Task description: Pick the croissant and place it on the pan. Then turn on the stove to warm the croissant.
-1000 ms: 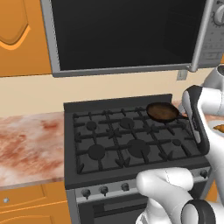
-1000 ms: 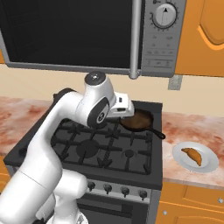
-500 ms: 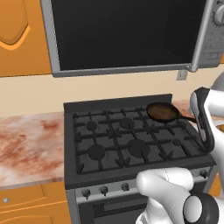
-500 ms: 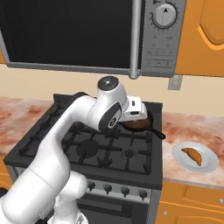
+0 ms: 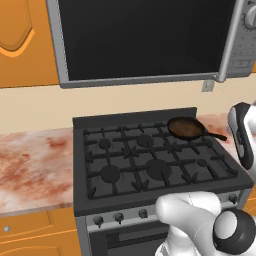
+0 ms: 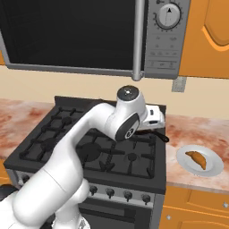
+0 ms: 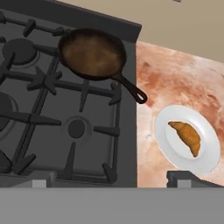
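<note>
The croissant (image 7: 187, 137) lies on a white plate (image 7: 207, 160) on the counter right of the stove (image 7: 65, 109); it also shows in the right base view (image 6: 197, 159). The dark pan (image 7: 92, 53) sits empty on the stove's back right burner, handle pointing toward the plate, and shows in the left base view (image 5: 185, 127). My gripper (image 7: 111, 178) hangs open and empty above the stove's right edge, between pan and plate. In the right base view my arm covers most of the pan, leaving its handle (image 6: 161, 136) showing.
A big microwave (image 6: 89, 36) hangs low over the stove. Small dark knobs (image 6: 110, 193) line the stove's grey front panel. Marbled counter (image 5: 30, 167) runs along both sides, with orange cabinets (image 6: 210, 36) above and below. A wall outlet (image 6: 179, 84) sits behind the plate.
My arm has swung to the right, from over the right part of the stove to its right edge near the pan's handle. The gripper stays open. Pan, plate and croissant have not moved.
</note>
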You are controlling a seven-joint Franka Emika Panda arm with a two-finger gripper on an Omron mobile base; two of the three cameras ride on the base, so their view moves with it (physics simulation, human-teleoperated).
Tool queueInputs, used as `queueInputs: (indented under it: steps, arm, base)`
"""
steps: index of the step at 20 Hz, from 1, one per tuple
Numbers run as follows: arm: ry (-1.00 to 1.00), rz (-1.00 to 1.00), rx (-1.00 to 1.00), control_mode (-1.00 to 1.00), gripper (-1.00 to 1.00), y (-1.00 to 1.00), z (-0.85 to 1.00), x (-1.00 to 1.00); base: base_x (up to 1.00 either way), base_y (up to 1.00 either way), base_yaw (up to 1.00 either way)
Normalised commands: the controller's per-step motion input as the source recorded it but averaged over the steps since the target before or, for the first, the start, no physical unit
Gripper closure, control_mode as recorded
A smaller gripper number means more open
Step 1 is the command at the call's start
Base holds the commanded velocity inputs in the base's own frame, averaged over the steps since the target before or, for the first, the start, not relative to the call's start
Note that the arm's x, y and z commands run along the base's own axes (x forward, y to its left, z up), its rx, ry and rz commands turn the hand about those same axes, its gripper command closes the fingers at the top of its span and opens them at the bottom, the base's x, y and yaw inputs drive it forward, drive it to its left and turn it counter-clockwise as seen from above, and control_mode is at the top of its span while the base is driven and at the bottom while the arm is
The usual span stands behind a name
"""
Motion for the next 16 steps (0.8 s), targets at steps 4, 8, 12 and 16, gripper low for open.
queueInputs:
  steps: [4,8,12,16]
  arm:
    - [0.03,0.0,0.0,-1.0,-1.0,-0.48,-0.14,0.0]
    - [0.06,0.0,0.0,-1.0,-1.0,-0.47,-0.15,0.0]
    - [0.07,0.0,0.0,-1.0,-1.0,-0.44,-0.15,0.0]
    - [0.05,0.0,-0.03,-1.0,-1.0,-0.37,-0.19,0.0]
  base:
    - [0.0,0.0,0.0]
    - [0.0,0.0,0.0]
    - [0.0,0.0,0.0]
    - [0.0,0.0,0.0]
